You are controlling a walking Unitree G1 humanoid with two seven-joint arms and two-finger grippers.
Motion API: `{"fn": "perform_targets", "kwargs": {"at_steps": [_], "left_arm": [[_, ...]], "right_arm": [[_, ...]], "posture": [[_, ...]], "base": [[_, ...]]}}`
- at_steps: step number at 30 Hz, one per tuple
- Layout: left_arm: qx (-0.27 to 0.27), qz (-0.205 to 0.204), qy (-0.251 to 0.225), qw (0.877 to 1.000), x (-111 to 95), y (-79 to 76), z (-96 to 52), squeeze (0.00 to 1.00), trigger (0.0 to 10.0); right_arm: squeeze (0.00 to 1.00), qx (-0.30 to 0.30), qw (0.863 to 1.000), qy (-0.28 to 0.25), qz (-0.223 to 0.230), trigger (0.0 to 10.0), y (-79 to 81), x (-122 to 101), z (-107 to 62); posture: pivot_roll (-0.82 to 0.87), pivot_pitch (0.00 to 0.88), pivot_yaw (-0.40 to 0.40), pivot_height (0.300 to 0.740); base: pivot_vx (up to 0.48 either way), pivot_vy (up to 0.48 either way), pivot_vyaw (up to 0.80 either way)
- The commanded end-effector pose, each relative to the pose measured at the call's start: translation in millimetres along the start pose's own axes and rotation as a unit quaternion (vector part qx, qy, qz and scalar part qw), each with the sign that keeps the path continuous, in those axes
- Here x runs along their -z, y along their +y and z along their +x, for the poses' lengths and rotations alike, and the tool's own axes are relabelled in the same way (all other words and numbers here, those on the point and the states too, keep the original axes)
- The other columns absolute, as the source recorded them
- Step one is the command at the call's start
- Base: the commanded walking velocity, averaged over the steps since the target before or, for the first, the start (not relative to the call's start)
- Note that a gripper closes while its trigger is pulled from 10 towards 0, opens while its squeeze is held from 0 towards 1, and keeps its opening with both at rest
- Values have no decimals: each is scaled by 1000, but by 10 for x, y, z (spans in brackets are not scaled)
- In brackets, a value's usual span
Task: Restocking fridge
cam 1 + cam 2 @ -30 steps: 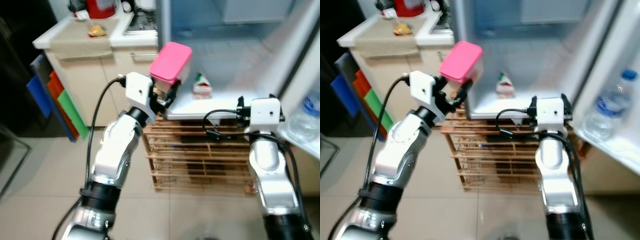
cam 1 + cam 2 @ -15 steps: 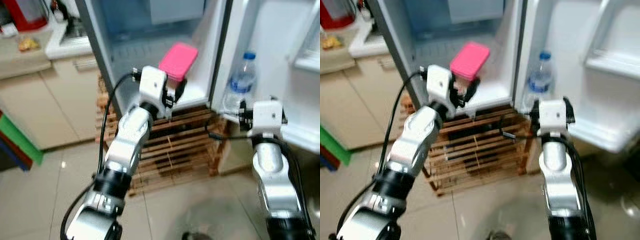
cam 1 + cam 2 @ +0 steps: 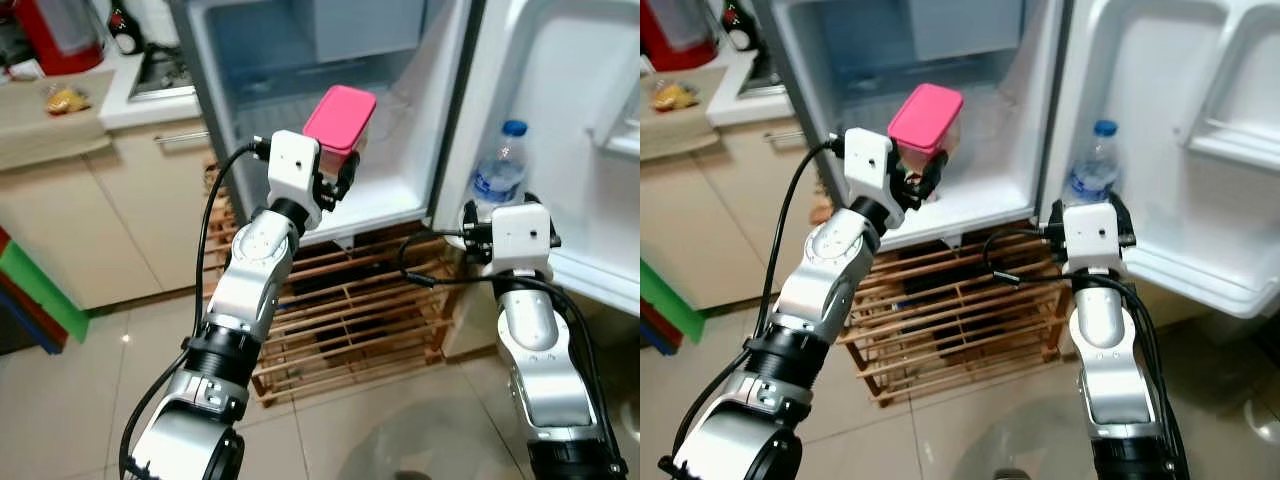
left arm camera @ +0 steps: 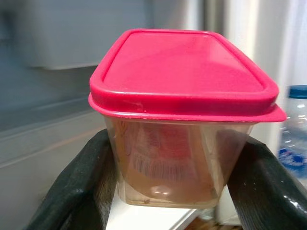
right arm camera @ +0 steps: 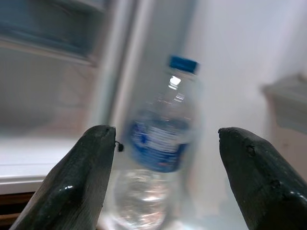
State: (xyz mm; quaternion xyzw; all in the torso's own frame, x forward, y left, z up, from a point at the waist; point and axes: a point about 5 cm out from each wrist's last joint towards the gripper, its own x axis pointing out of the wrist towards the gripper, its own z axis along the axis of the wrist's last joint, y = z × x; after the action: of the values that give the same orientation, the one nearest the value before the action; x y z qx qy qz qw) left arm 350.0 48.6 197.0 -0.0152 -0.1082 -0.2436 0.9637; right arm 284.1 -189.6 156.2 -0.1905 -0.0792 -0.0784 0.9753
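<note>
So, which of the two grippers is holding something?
The left gripper: its black fingers clamp the clear plastic box with a pink lid. The right gripper is open, empty.

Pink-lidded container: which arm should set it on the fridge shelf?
Left. The left gripper already clamps the pink-lidded container over the fridge shelf; the right gripper is open, facing the water bottle.

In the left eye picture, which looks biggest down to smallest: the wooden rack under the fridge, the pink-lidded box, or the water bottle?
1. wooden rack, clearly the largest.
2. pink-lidded box, held in the left gripper.
3. water bottle, in the door shelf.
The box and bottle look close in size, and the box is nearer, so that order is unsure.
</note>
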Motion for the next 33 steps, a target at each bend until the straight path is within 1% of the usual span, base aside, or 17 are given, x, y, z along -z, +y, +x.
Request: {"fn": "perform_targets", "kwargs": {"at_steps": [1,3,8,15,24,31,33], "left_arm": [[6,12,-3,1000,-21,13,8,0,10000],[9,13,-3,1000,-20,2,12,0,10000],[12,20,-8,1000,-34,-19,26,0,10000],[17,29,-13,999,-41,-54,39,0,10000],[24,38,2,999,16,-77,52,0,10000],[29,36,5,999,26,-105,60,0,10000],[33,31,15,999,66,-121,59,0,10000]], "right_arm": [[0,-5,1000,-10,1,10000,20,-54,12],[0,-7,1000,-6,0,10000,30,-45,13],[0,-10,1000,-10,8,10000,46,-51,11],[0,-11,1000,-18,7,10000,48,-72,15],[0,-14,1000,-25,8,10000,61,-101,-25],[0,-14,1000,-22,6,10000,51,-84,-43],[0,-14,1000,-20,5,10000,48,-80,-50]], "posture": [[-202,0,88,740],[-201,0,88,740],[-201,0,90,736],[-202,0,93,736],[-212,0,105,736],[-217,0,107,736],[-220,0,107,736]], "base": [[480,0,0],[480,0,0],[480,0,-582],[0,0,0],[0,0,0],[0,0,0],[0,0,0]]}}
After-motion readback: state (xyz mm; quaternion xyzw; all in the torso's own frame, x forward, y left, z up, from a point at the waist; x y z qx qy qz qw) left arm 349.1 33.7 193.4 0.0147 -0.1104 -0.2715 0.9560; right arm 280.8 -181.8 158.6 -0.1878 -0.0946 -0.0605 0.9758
